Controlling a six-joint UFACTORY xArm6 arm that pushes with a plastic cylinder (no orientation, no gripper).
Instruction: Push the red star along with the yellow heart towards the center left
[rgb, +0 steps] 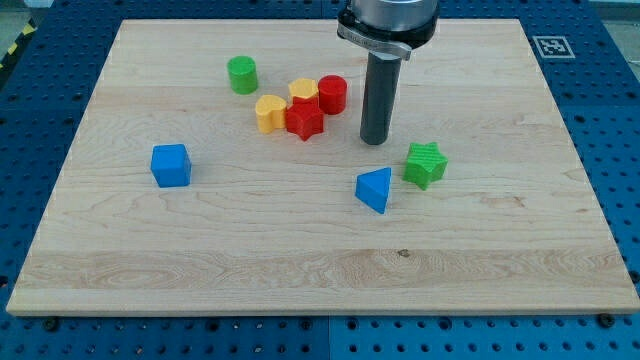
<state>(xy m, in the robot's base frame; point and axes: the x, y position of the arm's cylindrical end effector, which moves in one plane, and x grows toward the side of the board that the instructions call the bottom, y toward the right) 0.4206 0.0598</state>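
The red star (304, 119) lies near the board's upper middle. The yellow heart (269, 112) touches it on the view's left. A yellow hexagon block (304, 91) sits just above the star and a red cylinder (332, 94) is at its upper right, all packed in one cluster. My tip (375, 140) rests on the board to the right of the cluster, a short gap from the red star and just below the red cylinder's level.
A green cylinder (242, 74) stands up-left of the cluster. A blue cube (171, 165) lies at the centre left. A blue triangular block (375, 189) and a green star (426, 164) lie below-right of my tip. The wooden board (120, 270) sits on a blue perforated table.
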